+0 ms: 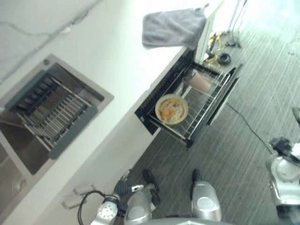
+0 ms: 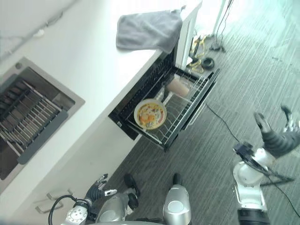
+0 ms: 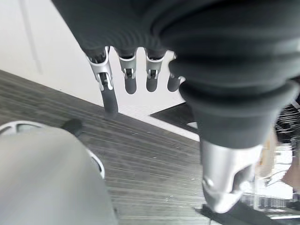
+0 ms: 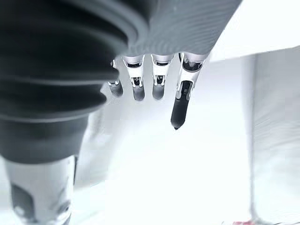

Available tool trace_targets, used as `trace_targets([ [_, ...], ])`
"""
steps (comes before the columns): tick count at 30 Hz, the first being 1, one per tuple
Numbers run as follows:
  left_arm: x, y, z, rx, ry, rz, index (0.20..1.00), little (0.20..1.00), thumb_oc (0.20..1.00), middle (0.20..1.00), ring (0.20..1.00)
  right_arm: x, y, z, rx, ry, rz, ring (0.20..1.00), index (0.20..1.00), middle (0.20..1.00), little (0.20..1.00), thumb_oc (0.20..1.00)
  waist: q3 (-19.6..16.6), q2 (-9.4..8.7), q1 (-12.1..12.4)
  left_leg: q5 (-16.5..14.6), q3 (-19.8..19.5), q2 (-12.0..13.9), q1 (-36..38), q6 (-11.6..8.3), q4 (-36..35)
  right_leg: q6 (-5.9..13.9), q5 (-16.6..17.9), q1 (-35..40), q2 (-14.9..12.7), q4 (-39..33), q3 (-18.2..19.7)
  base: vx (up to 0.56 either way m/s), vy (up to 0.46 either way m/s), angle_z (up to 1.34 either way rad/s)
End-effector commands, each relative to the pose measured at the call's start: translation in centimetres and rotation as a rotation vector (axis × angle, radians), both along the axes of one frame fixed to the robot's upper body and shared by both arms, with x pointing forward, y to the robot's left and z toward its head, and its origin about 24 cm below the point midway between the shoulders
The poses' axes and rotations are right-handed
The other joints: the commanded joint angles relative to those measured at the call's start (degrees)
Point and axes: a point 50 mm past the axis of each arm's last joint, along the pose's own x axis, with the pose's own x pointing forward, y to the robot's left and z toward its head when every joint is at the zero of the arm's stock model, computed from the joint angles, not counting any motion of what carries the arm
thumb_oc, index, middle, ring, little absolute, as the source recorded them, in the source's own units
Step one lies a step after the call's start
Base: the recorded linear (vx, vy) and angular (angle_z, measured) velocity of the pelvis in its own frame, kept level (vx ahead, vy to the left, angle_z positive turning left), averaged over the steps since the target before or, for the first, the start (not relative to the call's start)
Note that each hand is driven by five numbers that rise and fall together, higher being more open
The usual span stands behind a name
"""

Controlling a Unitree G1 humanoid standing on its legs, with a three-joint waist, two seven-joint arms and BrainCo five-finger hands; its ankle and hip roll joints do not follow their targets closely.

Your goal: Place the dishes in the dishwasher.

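Note:
The dishwasher rack [image 1: 202, 111] is pulled out from under the white counter [image 1: 108, 61]. In it lies a round plate [image 1: 171, 109] with a yellow and orange pattern, and a pink cup [image 1: 200, 82] sits further back in the same rack. My left hand [image 2: 95, 191] hangs low beside the cabinet front; its fingers [image 3: 129, 79] are straight and hold nothing. My right hand [image 2: 275, 137] is out to the right over the floor, far from the rack. Its fingers [image 4: 159, 82] are also straight and empty.
A grey towel [image 1: 173, 27] hangs over the counter edge above the dishwasher. A steel sink [image 1: 101, 96] with a wire drying rack [image 1: 51, 112] is set into the counter at the left. Dark striped floor [image 1: 234, 154] lies in front of the dishwasher.

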Motion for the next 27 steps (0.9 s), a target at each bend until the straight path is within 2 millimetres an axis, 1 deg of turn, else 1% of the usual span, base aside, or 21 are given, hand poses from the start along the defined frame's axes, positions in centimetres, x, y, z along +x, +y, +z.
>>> trace_targets([
  [1,0.2,0.4,-0.1,0.016,0.012,-0.039,1.0,1.0,1.0,1.0,1.0,1.3,-0.5,0.5,0.121,-0.138,0.178,1.0,1.0,1.0,1.0,1.0,-1.0,0.21,0.1,-10.2,-2.4,1.5,1.8,-0.98,7.1,0.26,-2.6,-1.1,-2.4,3.8,-1.9,0.16,-0.053,0.06],
  [3,-0.2,0.1,-0.5,0.024,0.046,-0.065,1.0,1.0,1.0,1.0,1.0,1.5,-0.6,-1.2,0.201,-0.078,0.168,1.0,1.0,1.0,1.0,1.0,-2.3,0.49,0.5,-10.1,-2.5,1.4,2.8,-1.01,6.8,-0.07,-2.7,0.3,-2.1,3.1,-2.4,0.14,-0.039,0.06],
  [4,-0.4,-0.1,-0.7,0.028,0.066,-0.08,1.0,1.0,1.0,1.0,1.0,1.8,-0.5,-2.5,0.271,-0.056,0.178,1.0,1.0,1.0,1.0,1.0,-2.8,0.69,0.8,-10.1,-2.6,1.3,3.4,-0.99,6.7,-0.18,-2.8,1.2,-2.0,2.8,-2.8,0.18,-0.036,0.15],
  [5,-0.7,-0.3,-1.0,0.031,0.093,-0.098,1.0,1.0,1.0,1.0,1.0,2.0,0.0,-4.3,0.345,-0.018,0.19,1.0,1.0,1.0,1.0,1.0,-3.6,0.95,1.4,-9.9,-2.8,1.1,4.4,-1.02,6.2,-0.41,-3.0,2.5,-1.8,2.4,-3.5,0.19,-0.029,0.22],
  [7,-1.0,-0.6,-1.3,0.033,0.118,-0.116,1.0,1.0,1.0,1.0,1.0,2.6,1.0,-6.2,0.437,0.029,0.242,1.0,1.0,1.0,1.0,1.0,-4.3,1.35,2.3,-9.7,-3.1,0.8,5.4,-0.96,5.7,-0.59,-3.1,3.8,-1.7,2.0,-4.5,0.15,-0.012,0.22],
  [8,-1.0,-0.6,-1.3,0.033,0.119,-0.116,1.0,1.0,1.0,1.0,1.0,2.7,1.1,-6.3,0.443,0.032,0.248,1.0,1.0,1.0,1.0,1.0,-4.3,1.37,2.3,-9.7,-3.1,0.8,5.4,-0.96,5.6,-0.59,-3.2,3.9,-1.7,2.0,-4.6,0.09,0.0,0.12],
  [9,-1.0,-0.7,-1.3,0.034,0.128,-0.128,1.0,1.0,1.0,1.0,1.0,3.1,1.7,-7.1,0.48,0.063,0.276,1.0,1.0,1.0,1.0,1.0,-4.5,1.59,2.9,-9.6,-3.3,0.6,5.7,-0.94,5.4,-0.66,-3.2,4.3,-1.7,1.9,-5.1,0.06,0.005,0.11],
  [10,-1.0,-0.8,-1.3,0.034,0.13,-0.129,1.0,1.0,1.0,1.0,1.0,3.4,2.0,-7.5,0.501,0.078,0.293,1.0,1.0,1.0,1.0,1.0,-4.6,1.66,3.1,-9.6,-3.4,0.5,5.7,-0.95,5.3,-0.67,-3.2,4.4,-1.8,1.8,-5.3,0.07,0.008,0.1],
  [11,-0.9,-1.0,-1.4,0.034,0.134,-0.138,1.0,1.0,1.0,1.0,1.0,3.8,2.7,-8.2,0.549,0.088,0.324,1.0,1.0,1.0,1.0,1.0,-4.6,1.88,3.7,-9.4,-3.7,0.3,5.8,-0.92,5.1,-0.69,-3.1,4.6,-1.8,1.7,-5.6,0.05,0.006,0.12],
  [17,-0.9,-1.2,-1.5,0.033,0.148,-0.183,1.0,1.0,1.0,1.0,1.0,6.4,5.6,-10.7,0.718,0.159,0.544,1.0,1.0,1.0,1.0,1.0,-5.2,2.83,6.5,-8.9,-5.5,-0.3,6.2,-0.98,4.3,-1.14,-3.5,5.9,-1.8,1.2,-6.9,0.07,0.006,0.09],
  [19,-1.0,-1.2,-1.5,0.032,0.15,-0.189,1.0,1.0,1.0,1.0,1.0,6.6,5.9,-11.0,0.756,0.151,0.567,1.0,1.0,1.0,1.0,1.0,-5.3,2.98,6.9,-8.8,-5.9,-0.4,6.2,-1.0,4.3,-1.23,-3.6,6.1,-1.8,1.2,-7.0,0.06,0.014,0.1],
  [21,-1.1,-1.3,-1.6,0.027,0.157,-0.202,1.0,1.0,1.0,1.0,1.0,6.9,6.5,-11.7,0.855,0.132,0.607,1.0,1.0,1.0,1.0,1.0,-5.6,3.49,7.7,-8.6,-6.7,-0.7,6.6,-1.0,4.1,-1.38,-3.9,6.6,-1.9,1.5,-7.3,0.11,0.046,0.19],
  [22,-1.3,-1.3,-1.6,0.026,0.159,-0.204,1.0,1.0,1.0,1.0,1.0,7.0,6.5,-11.8,0.861,0.136,0.619,1.0,1.0,1.0,1.0,1.0,-5.7,3.64,7.9,-8.6,-6.9,-0.8,6.7,-0.99,4.0,-1.42,-4.0,6.7,-2.0,1.6,-7.4,0.14,0.078,0.13],
  [23,-1.4,-1.4,-1.6,0.022,0.162,-0.205,1.0,1.0,1.0,1.0,1.0,7.5,6.8,-11.7,0.858,0.156,0.668,1.0,1.0,1.0,1.0,1.0,-6.0,4.02,8.3,-8.5,-7.2,-1.0,7.1,-0.94,3.7,-1.51,-4.2,7.1,-2.1,1.7,-7.6,0.1,0.058,0.04],
  [27,-1.7,-1.4,-1.7,0.014,0.17,-0.209,1.0,1.0,1.0,1.0,1.0,8.2,7.2,-11.4,0.871,0.15,0.745,1.0,1.0,1.0,1.0,1.0,-6.4,4.68,8.9,-8.3,-7.7,-1.4,7.4,-0.92,3.4,-1.7,-4.6,7.5,-2.3,2.1,-7.9,0.08,0.064,0.03],
])
